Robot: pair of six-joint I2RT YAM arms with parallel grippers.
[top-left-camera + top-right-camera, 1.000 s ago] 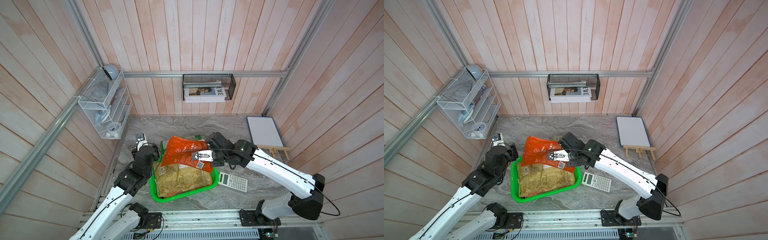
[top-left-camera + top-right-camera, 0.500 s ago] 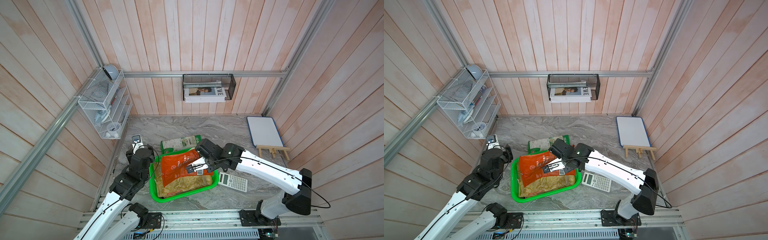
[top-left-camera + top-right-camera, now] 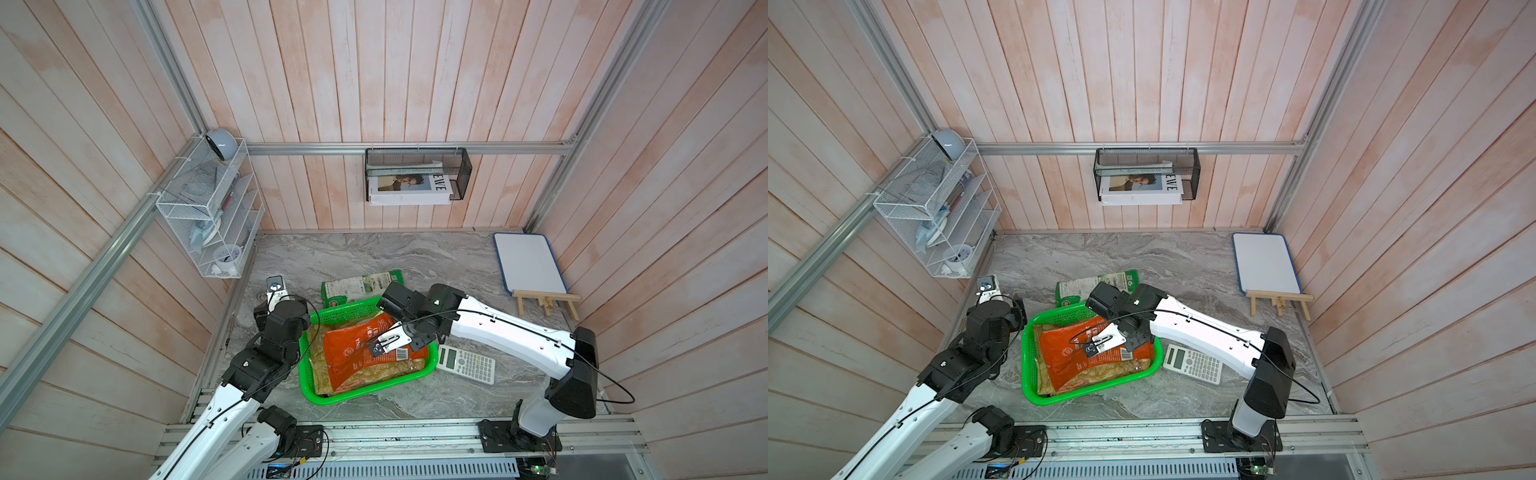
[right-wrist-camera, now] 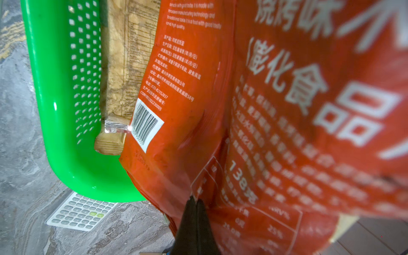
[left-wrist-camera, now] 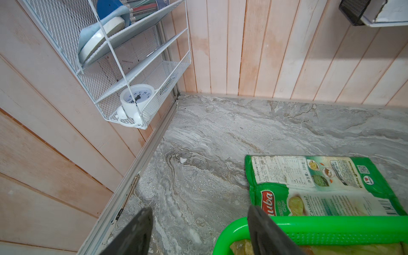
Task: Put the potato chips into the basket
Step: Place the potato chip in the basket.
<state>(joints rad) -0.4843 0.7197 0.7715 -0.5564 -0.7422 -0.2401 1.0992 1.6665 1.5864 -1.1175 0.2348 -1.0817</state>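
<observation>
Lower left of centre in both top views, the left arm (image 3: pixel 266 361) is stationed beside the basket (image 3: pixel 353 397). Its wrist view shows the left gripper (image 5: pixel 199 209) with jaws spread wide and empty, poised above the basket's corner rim. Just right of it, the bright green basket carries most of the load. Tan and mustard-brown bags (image 3: pixel 318 372) lie flat on its floor, though how many are stacked there cannot be counted. The orange-red bag (image 3: pixel 353 353) rests across them, inside the walls. Over the right half of that bag, the right gripper (image 3: pixel 376 348) is clamped shut. Its wrist view shows the black tips pinching a fold of the orange film, so the bag appears lowered into place but not yet let go. One bag is plainly outside. The white-and-green bag (image 3: pixel 361 286) lies flat on the marble tabletop (image 3: pixel 415 257) just above the basket's upper rim in the frame, its right end close to the right hand but held by neither gripper. Farther right, a white calculator (image 3: pixel 467 365) sits beside the basket, no part of the job. The work looks close to done, with a release and one last pickup to come.
</observation>
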